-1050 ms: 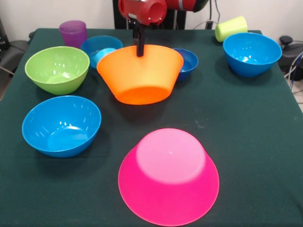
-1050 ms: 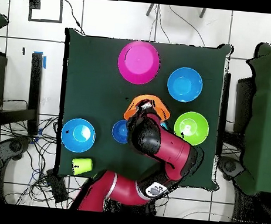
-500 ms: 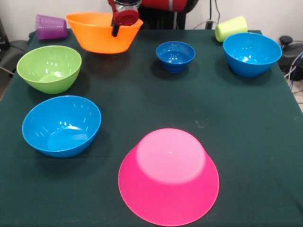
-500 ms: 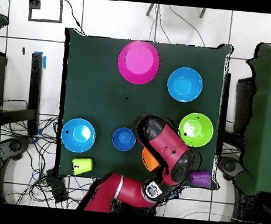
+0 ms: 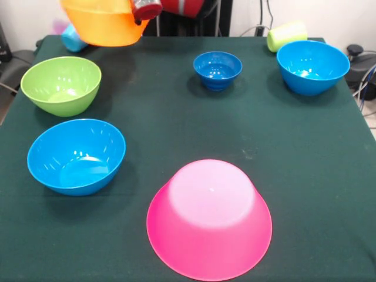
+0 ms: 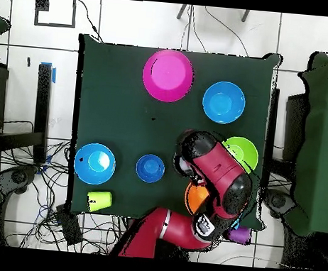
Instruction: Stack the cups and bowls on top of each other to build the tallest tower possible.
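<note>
Five glossy round plastic bowls show on the green-clothed table (image 5: 294,153), plus one in the air. The big orange plastic bowl (image 5: 103,22) hangs off the cloth at the gripper (image 5: 143,13), which is clamped on its rim. Below and in front of the gripper, toward the camera, sit the medium green plastic bowl (image 5: 60,84) and then a medium blue plastic bowl (image 5: 76,155). The big pink plastic bowl (image 5: 209,218) lies upside down, farthest from the gripper. The small dark-blue plastic bowl (image 5: 217,69) stands out to the gripper's side, with the second medium blue bowl (image 5: 312,66) beyond it. A small light-blue piece (image 5: 73,39), bowl or cup I cannot tell, peeks out behind the orange bowl.

Two cups are sure: the yellow-green plastic tumbler (image 5: 286,34) lying on its side at the back corner, and the purple plastic tumbler (image 6: 239,235), seen from overhead just past the table edge beside the arm.

Compared with half a second ago, the orange bowl has swung further out toward the corner. The purple tumbler now shows only faintly in the front view, where the light-blue piece has appeared. All the other bowls and the yellow-green tumbler lie unchanged
</note>
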You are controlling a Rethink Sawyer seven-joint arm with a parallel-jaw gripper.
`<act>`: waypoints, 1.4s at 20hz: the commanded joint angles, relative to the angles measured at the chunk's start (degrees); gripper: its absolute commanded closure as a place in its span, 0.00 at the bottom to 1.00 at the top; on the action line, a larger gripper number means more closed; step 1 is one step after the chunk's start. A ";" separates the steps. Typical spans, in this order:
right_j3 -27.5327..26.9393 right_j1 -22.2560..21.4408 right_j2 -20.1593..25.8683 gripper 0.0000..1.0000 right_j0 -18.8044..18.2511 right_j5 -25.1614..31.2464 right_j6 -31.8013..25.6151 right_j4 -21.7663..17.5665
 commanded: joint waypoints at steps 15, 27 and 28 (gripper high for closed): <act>28.08 -23.19 -36.41 1.00 -8.72 8.67 45.09 56.63; 32.79 -36.99 -48.69 1.00 -5.97 6.33 37.39 49.46; 32.59 -37.63 -49.72 1.00 -6.20 5.70 37.43 49.49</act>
